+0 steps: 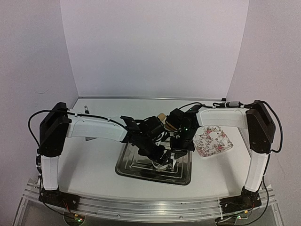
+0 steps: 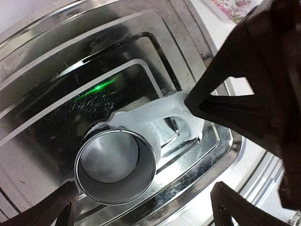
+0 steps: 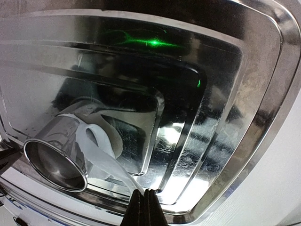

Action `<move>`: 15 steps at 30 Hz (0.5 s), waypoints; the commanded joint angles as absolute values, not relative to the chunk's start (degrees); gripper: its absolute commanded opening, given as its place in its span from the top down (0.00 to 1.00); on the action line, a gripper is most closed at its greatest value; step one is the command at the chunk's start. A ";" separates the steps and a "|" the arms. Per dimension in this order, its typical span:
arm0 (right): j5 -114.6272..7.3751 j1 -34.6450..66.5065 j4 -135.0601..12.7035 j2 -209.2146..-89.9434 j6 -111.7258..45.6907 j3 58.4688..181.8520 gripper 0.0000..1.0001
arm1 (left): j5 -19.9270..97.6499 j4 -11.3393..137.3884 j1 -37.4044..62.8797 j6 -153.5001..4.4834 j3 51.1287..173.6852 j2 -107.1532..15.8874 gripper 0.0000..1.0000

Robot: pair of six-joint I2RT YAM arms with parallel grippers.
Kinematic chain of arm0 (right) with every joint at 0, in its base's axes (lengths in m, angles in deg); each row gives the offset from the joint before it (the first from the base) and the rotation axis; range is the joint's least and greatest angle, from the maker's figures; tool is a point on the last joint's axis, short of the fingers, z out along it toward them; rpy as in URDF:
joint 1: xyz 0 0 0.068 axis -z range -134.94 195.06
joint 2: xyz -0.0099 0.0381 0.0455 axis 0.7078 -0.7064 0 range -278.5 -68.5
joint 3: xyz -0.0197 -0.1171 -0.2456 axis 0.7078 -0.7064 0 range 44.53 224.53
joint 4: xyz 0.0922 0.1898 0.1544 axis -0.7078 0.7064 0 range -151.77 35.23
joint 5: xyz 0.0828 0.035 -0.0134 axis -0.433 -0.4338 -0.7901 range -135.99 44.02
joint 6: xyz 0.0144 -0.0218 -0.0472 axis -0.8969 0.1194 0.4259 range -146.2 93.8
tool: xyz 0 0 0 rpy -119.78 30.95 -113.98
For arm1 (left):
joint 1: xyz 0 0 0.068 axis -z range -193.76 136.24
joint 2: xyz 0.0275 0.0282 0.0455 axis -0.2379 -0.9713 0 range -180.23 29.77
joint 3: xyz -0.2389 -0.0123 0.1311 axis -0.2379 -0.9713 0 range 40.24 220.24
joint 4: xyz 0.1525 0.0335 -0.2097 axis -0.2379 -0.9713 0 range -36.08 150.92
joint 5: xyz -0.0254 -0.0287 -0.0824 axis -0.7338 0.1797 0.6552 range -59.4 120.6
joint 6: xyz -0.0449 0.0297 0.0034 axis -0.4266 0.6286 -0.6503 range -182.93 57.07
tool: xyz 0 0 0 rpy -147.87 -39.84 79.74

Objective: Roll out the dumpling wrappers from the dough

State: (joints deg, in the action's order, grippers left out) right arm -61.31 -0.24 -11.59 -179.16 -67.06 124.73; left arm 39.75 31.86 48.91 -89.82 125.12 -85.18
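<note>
Wrapper (image 1: 214,135): from above, lying on plate (image 1: 221,147) near the table's right edge. Looks soft, light and tearable; best lifted by the rim. Tray (image 1: 128,168) by the near edge, largely hidden under both arms.

Left wrist: left pincer (image 2: 141,207) spread wide over ring (image 2: 113,165), beside holed dough (image 2: 162,115).

Right wrist: right pincer (image 3: 144,207) pressed together, pinching dough's edge; contact in view above the frame's bottom.
</note>
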 commanded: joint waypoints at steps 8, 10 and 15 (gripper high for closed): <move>-61.15 -0.15 -11.66 -174.93 -68.09 123.04 1.00 | 27.77 25.51 50.29 -89.80 132.28 -90.38 0.06; -61.13 -0.14 -11.66 -174.98 -68.00 123.03 1.00 | 28.05 25.93 50.28 -90.09 132.16 -90.42 0.10; -61.19 -0.16 -11.67 -174.79 -67.85 122.96 1.00 | 29.36 26.32 50.32 -90.26 132.26 -90.81 0.15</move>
